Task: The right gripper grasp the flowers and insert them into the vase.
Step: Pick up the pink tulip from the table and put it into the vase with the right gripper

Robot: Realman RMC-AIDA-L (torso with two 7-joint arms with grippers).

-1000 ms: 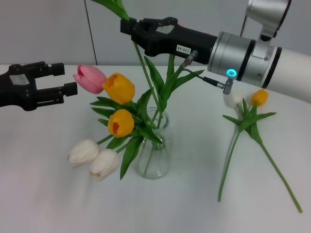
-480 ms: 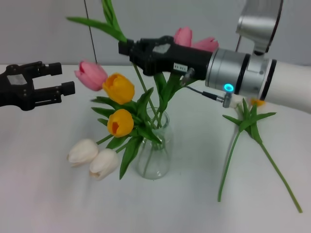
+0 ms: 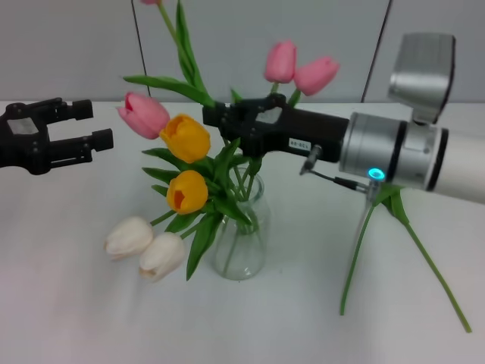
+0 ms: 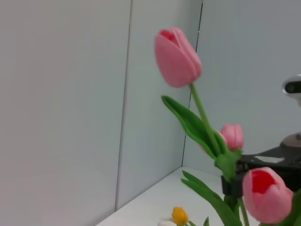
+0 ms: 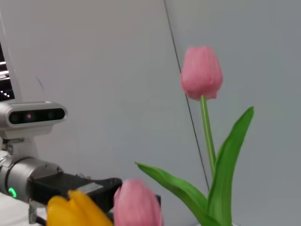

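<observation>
the right gripper (image 3: 227, 125) sits directly above the vase (image 3: 241, 235), its jaws closed on the green stem of the handled pink flower (image 4: 178, 57). that stem runs nearly upright, leaning a little toward the left gripper's side, with the bud well above the vase and out of the head view's top; the lower end goes down from the jaws into the crowd of leaves over the vase neck. i cannot tell whether its tip is already inside the neck, since the leaves hide it. so the move to come, as i judge it, is straight down along the stem's own axis.

room around the vase is tight: the orange tulips (image 3: 186, 163) and another pink bud (image 3: 143, 114) crowd its left-gripper side, and two more pink buds (image 3: 299, 70) stand behind the right gripper. the vase stands on the bench (image 3: 68, 303), with two white tulips (image 3: 145, 246) drooping beside it.

the left gripper (image 3: 79, 125) hangs well apart from the vase, jaws open, idle. more tulips (image 3: 394, 227) lie on the bench beyond the right arm.
</observation>
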